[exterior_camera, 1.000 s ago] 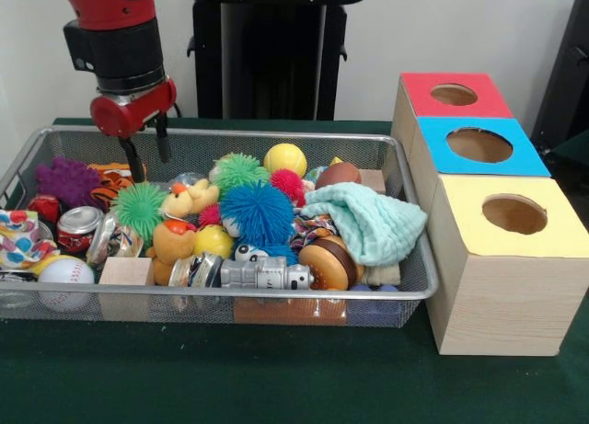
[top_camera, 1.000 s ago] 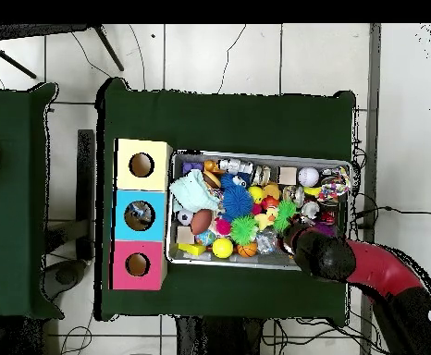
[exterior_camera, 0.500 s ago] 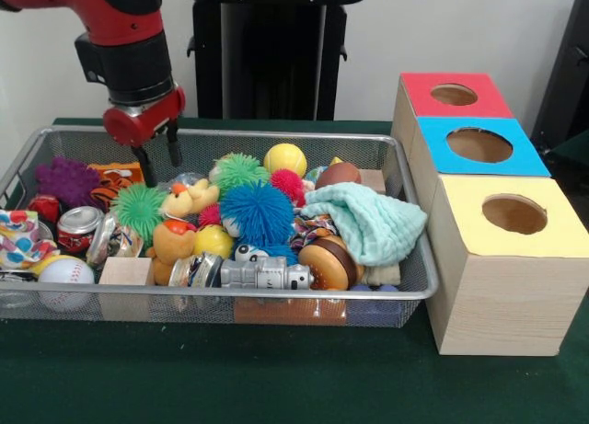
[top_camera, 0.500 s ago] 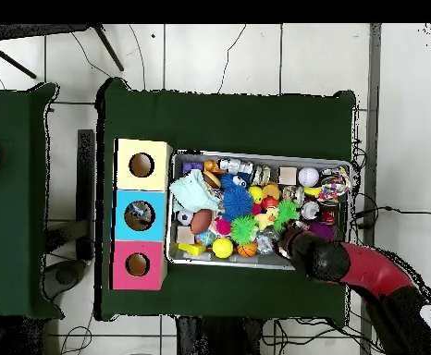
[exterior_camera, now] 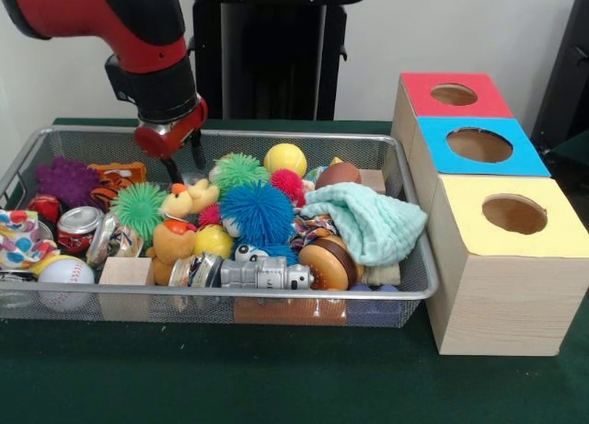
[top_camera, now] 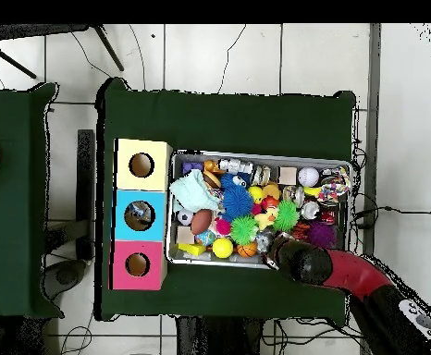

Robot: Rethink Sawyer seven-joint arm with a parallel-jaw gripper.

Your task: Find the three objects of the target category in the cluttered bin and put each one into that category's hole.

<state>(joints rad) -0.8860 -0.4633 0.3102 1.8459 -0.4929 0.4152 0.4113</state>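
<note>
I see the claw (exterior_camera: 185,163) spread and empty, hanging over the bin (exterior_camera: 276,141) back rim, just above a silvery toy. The holed boxes (exterior_camera: 479,145) sit beside the bin.

**Little room inside the bin, open air above the boxes**

My gripper (exterior_camera: 185,164) hangs open at the far wall of the wire bin (exterior_camera: 276,297). Below it toys lie packed: green spiky ball (exterior_camera: 239,172), duck toy (exterior_camera: 189,200), striped tiger toy (exterior_camera: 117,178). The mint cloth (exterior_camera: 368,222) covers the corner nearest the yellow box (exterior_camera: 511,258).
</note>
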